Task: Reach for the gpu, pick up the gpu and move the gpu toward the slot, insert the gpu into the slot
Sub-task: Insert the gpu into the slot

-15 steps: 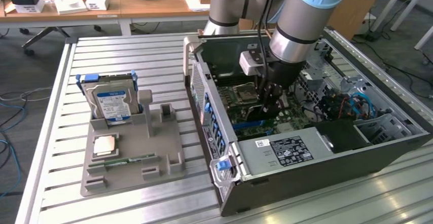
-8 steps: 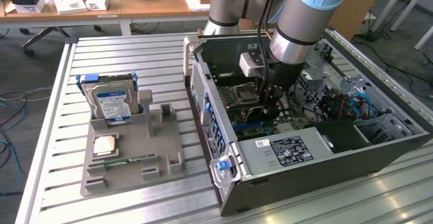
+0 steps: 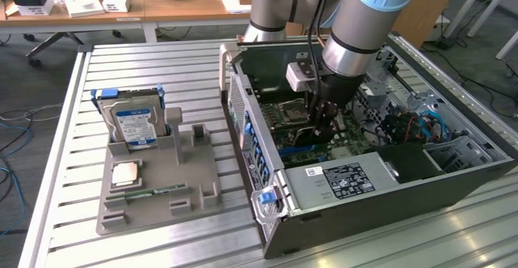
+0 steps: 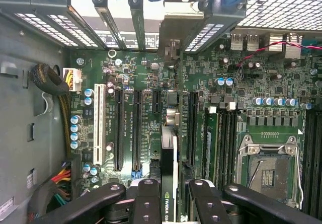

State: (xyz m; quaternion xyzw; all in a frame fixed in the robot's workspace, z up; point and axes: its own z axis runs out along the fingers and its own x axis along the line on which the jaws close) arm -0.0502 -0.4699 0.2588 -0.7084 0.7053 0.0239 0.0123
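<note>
Wrist view — gpu (image 4: 168, 183) gripped between hand (image 4: 170, 204) fingers

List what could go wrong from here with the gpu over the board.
1. The gripper holds the gpu edge-on above several parallel slots; a small sideways offset could seat it in the wrong one or on the board between them.
2. Capacitors and cables stand close by, so a tilted card might snag or bend them.
3. The bracket must meet the rear openings; a miss could jam the card.
</note>
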